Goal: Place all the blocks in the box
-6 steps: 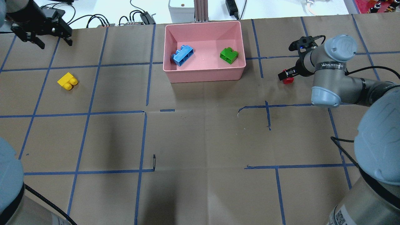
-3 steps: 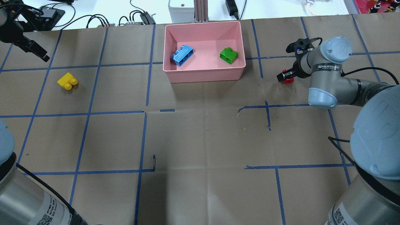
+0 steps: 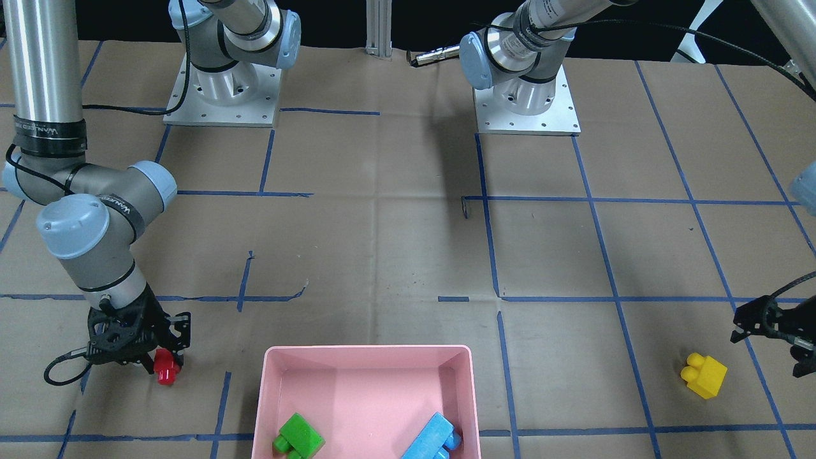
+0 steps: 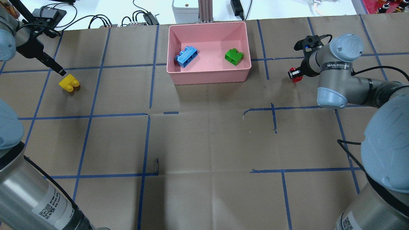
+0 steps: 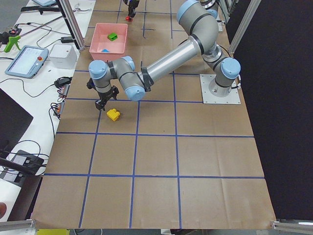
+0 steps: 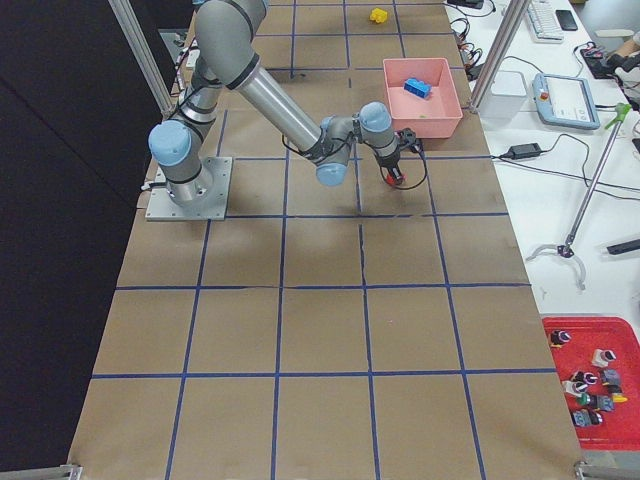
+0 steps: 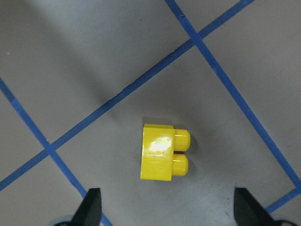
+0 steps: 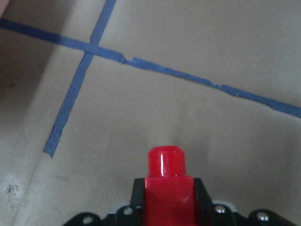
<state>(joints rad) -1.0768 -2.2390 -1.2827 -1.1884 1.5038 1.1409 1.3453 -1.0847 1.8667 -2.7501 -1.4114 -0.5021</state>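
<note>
The pink box [image 4: 209, 76] stands at the back middle of the table and holds the light-blue block [image 4: 186, 56] and the green block [image 4: 234, 57]. The yellow block [image 4: 69, 83] lies on the table far left; it also shows in the left wrist view [image 7: 163, 151]. My left gripper [image 4: 60, 72] is open, just behind and above it, with both fingertips [image 7: 91, 207] wide apart. My right gripper [image 4: 292, 74] is shut on the small red block [image 4: 295, 78], right of the box and low over the table. The red block fills the right wrist view's bottom [image 8: 164, 188].
Cables and small devices [image 4: 140, 17] lie past the table's back edge, with an aluminium post [image 4: 204, 11] behind the box. Blue tape lines grid the brown table. Both arm bases [image 3: 526, 95] stand at the robot's side.
My left gripper has come down from the back-left corner to just beside the yellow block. My right gripper has stayed in place and closed on the red block.
</note>
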